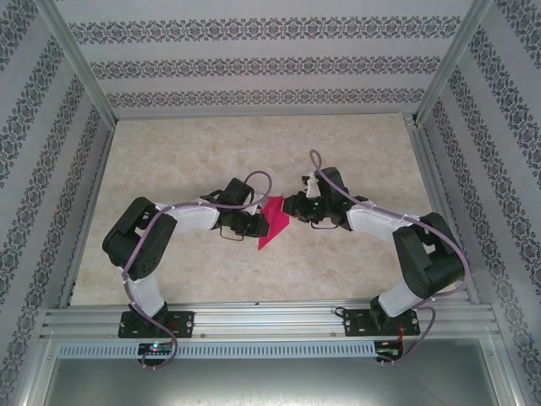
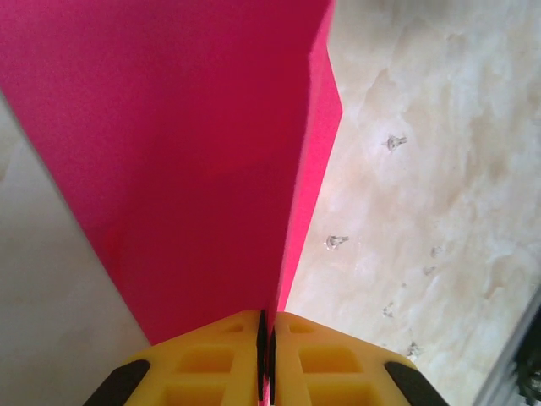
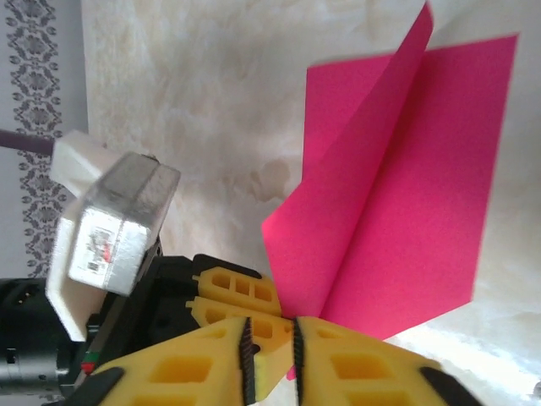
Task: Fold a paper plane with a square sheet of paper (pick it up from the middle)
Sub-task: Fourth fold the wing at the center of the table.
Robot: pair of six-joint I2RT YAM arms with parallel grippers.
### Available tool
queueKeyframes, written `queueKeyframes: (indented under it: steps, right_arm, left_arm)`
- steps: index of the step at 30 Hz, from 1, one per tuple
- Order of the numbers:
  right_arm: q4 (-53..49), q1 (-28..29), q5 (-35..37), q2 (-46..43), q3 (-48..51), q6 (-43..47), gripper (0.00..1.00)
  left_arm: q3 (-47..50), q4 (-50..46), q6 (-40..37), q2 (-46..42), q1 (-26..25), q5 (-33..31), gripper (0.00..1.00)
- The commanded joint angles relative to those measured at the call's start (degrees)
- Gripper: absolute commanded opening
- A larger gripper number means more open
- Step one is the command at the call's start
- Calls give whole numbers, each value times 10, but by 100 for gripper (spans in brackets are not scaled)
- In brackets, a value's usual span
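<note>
The square sheet of paper (image 1: 272,222) is magenta-pink and bent into a V along a centre crease. It hangs above the table between both grippers. My left gripper (image 1: 256,223) is shut on the paper's lower end at the crease; in the left wrist view the paper (image 2: 186,169) rises straight out of the closed left gripper (image 2: 267,338). My right gripper (image 1: 289,208) faces it from the right. In the right wrist view the right gripper (image 3: 269,355) has a narrow gap between its jaws, with the paper (image 3: 397,194) just beyond its tip. The left gripper's yellow fingers (image 3: 241,292) show behind that gap.
A beige marbled table top (image 1: 254,152) lies under both arms, with small screw holes (image 2: 336,242) in it. Patterned walls (image 1: 254,63) and aluminium frame posts (image 1: 80,63) enclose the sides. A metal rail (image 1: 270,320) runs along the near edge. The left wrist's camera block (image 3: 110,224) sits close to the right gripper.
</note>
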State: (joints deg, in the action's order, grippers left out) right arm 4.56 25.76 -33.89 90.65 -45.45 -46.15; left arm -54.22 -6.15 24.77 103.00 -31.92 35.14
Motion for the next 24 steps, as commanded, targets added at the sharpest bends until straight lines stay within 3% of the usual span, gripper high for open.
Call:
queueKeyframes:
  steps: [1, 14, 24]
  right_arm:
    - [17, 18, -13, 31, -21, 7, 17]
    - [73, 35, -13, 121, -62, -45, 12]
    - [63, 39, -5, 129, -64, -46, 13]
  left_arm:
    - [9, 44, 18, 0, 14, 61, 13]
    - [21, 51, 30, 20, 41, 103, 12]
    - [23, 29, 19, 33, 67, 120, 10]
